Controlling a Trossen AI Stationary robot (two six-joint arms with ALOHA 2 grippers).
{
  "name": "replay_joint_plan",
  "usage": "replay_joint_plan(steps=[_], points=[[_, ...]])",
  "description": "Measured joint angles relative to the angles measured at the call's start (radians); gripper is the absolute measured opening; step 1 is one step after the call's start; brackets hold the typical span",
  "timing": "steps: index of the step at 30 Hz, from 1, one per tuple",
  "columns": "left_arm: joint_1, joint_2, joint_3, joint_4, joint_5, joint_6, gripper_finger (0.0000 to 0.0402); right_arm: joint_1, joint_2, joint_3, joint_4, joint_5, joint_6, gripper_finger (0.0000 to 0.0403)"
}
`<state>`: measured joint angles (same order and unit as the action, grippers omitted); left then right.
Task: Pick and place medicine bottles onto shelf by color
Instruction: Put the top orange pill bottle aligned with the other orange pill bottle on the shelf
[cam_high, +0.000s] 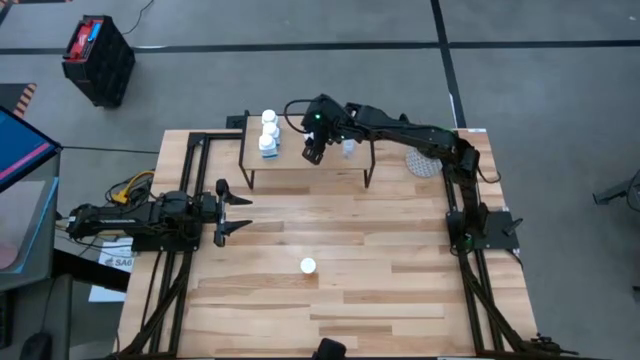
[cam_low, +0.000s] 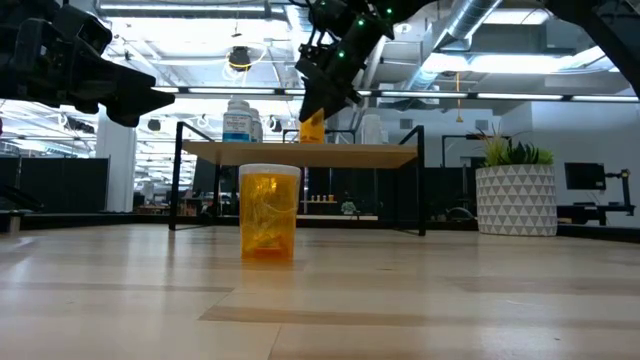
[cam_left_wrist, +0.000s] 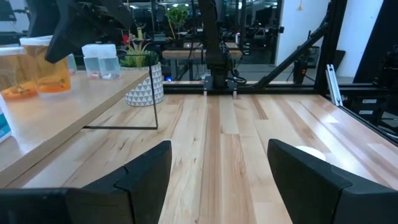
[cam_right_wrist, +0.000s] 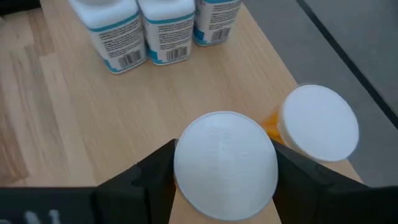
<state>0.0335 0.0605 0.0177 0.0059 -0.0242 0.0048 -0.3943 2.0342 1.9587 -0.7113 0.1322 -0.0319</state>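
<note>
The right gripper (cam_high: 313, 152) is over the shelf (cam_high: 340, 168), its two dark fingers (cam_right_wrist: 152, 177) standing on either side of the white cap of an orange bottle (cam_right_wrist: 225, 165); the cap fills the space between them, but whether the pads press on it or have just let go cannot be told. The bottle stands upright on the shelf top directly beneath the gripper. Just beside it, on the outer side of one finger, stands a second orange bottle (cam_right_wrist: 317, 124) with a white cap. Ahead of the gripper, farther along the shelf, three white bottles (cam_right_wrist: 155, 28) with blue marks stand in a row, touching or nearly so. The right arm reaches from its base across the far edge of the table (cam_high: 350, 290), wrist bent downward over the shelf. The left gripper (cam_high: 232, 212) waits well apart from the shelf, high over the table, fingers partly open and empty. A third orange bottle (cam_low: 268, 213) stands alone on the open table, well away from both grippers.
</note>
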Motion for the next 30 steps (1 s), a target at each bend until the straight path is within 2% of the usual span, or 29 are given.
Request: replay_joint_plan(steps=[6,30], points=[[0.0,0.0,0.0,0.0,0.0,0.0,0.0254,0.0,0.0,0.0,0.0,0.0,-0.001,0.0249],[0.0,0.0,0.0,0.0,0.0,-0.001,0.0254,0.021,0.0,0.0,-0.014,0.0,-0.003,0.025]])
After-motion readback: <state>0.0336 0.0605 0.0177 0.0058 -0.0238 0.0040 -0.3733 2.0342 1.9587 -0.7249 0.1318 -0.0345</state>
